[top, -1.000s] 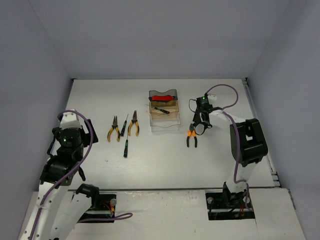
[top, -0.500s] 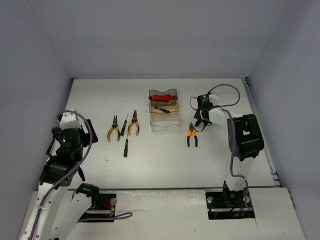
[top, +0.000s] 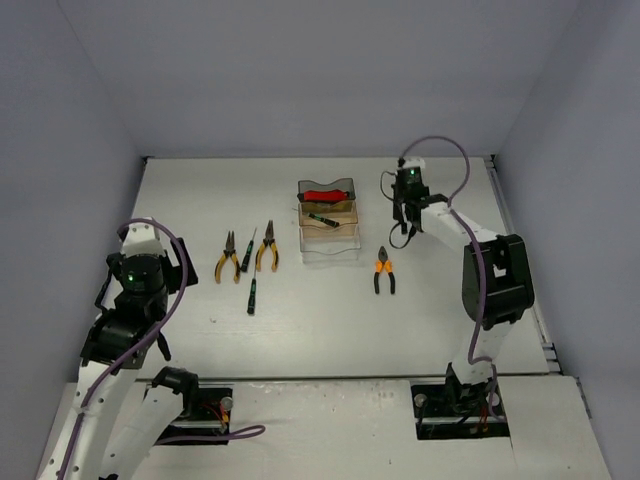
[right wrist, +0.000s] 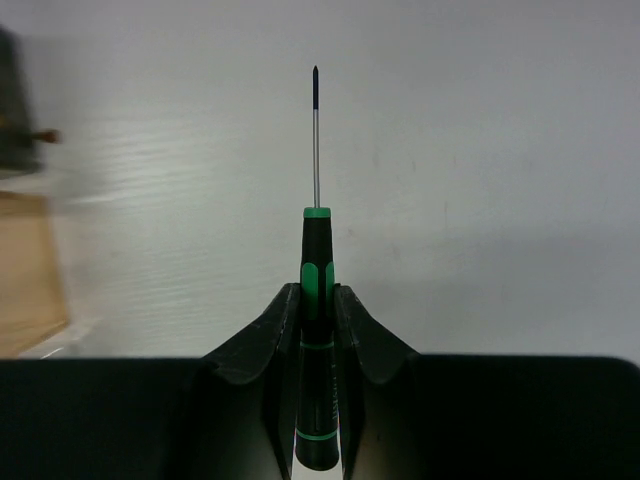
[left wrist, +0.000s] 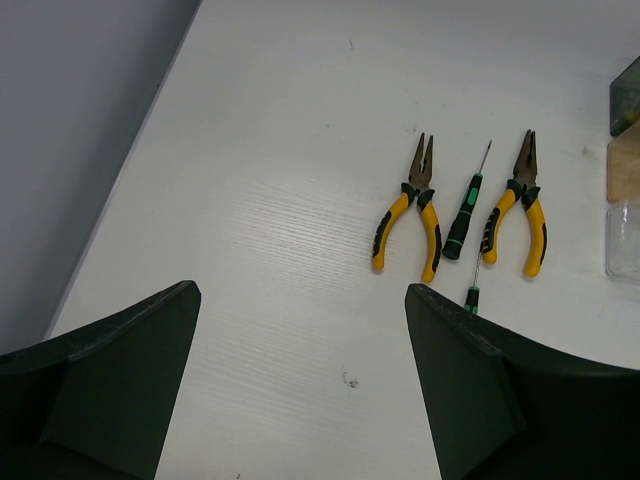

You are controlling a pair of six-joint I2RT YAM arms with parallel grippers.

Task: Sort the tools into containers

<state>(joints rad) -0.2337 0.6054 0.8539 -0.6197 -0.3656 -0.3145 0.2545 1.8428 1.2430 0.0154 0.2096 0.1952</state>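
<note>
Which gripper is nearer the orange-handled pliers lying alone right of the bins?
Right. The right gripper, shut on a screwdriver, hovers just beyond the orange-handled pliers, beside the bins. The left gripper is far to the left, past the yellow-handled pliers.

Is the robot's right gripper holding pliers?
No, the right gripper is shut on a thin green-black screwdriver, with the shaft sticking out past the gripper.
</note>
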